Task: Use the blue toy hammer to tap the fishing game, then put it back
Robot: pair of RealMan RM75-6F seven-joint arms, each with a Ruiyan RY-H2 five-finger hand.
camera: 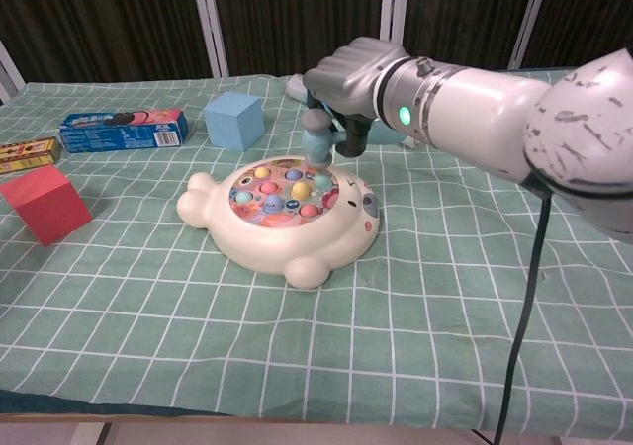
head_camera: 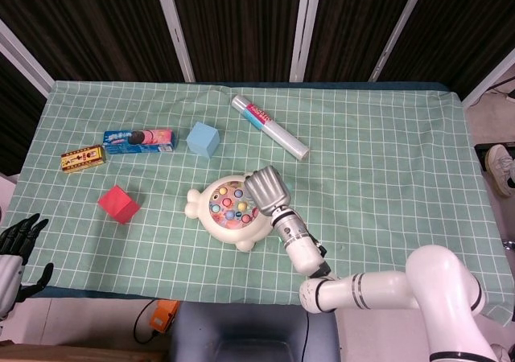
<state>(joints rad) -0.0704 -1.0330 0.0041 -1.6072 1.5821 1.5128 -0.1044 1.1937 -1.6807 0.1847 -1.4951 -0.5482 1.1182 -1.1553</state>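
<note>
Now right hand [camera: 358, 75] fisted around blue toy hammer [camera: 318, 136], above fishing game [camera: 282, 215].

Above the fishing game [head_camera: 228, 210]: taken by the right hand [head_camera: 268, 189] (it gripped the blue toy hammer [camera: 317, 139]).
Behind it: a blue cube [head_camera: 203, 139] stood near, a tube [head_camera: 269, 126] farther back.
Left of it: a red cube [head_camera: 119, 204], apart.
Right of it: bare cloth [head_camera: 386, 177].
</note>
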